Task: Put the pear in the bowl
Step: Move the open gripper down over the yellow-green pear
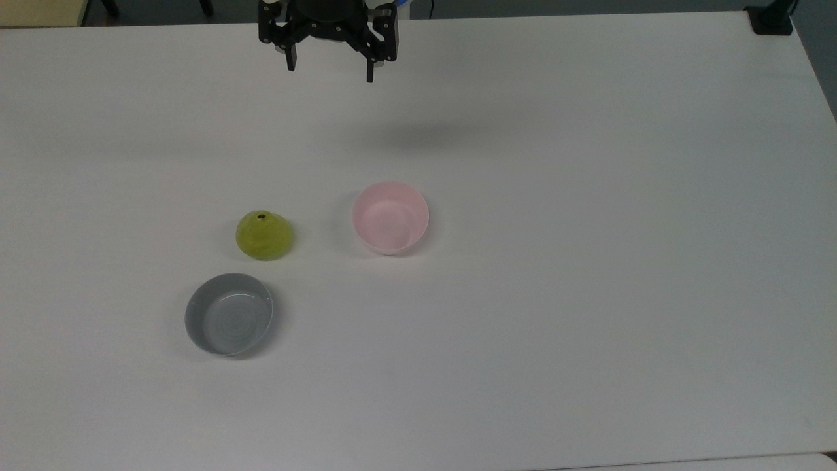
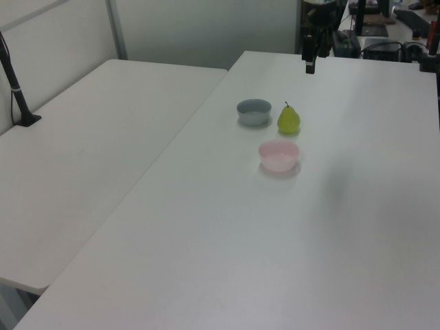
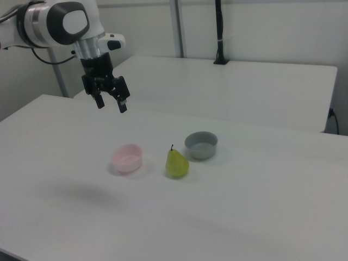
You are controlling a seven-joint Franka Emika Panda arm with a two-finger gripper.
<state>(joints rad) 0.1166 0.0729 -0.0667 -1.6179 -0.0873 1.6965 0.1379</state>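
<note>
The yellow-green pear point(image 1: 263, 235) point(image 2: 289, 119) point(image 3: 176, 162) stands upright on the white table, its dark stem up. The pale pink bowl point(image 1: 390, 217) point(image 2: 279, 156) point(image 3: 126, 158) sits empty a short way to the pear's right in the top view. My gripper point(image 1: 330, 70) point(image 3: 111, 104) hangs high above the table near its far edge in the top view, well away from both. Its two black fingers are spread apart and hold nothing. In the left view the gripper point(image 2: 311, 60) shows at the top.
A shallower grey bowl point(image 1: 229, 314) point(image 2: 254, 111) point(image 3: 201, 145) sits empty near the pear, below it in the top view. A second white table point(image 2: 82, 158) adjoins on the left view's left. A black pole point(image 3: 219, 32) stands on the far table.
</note>
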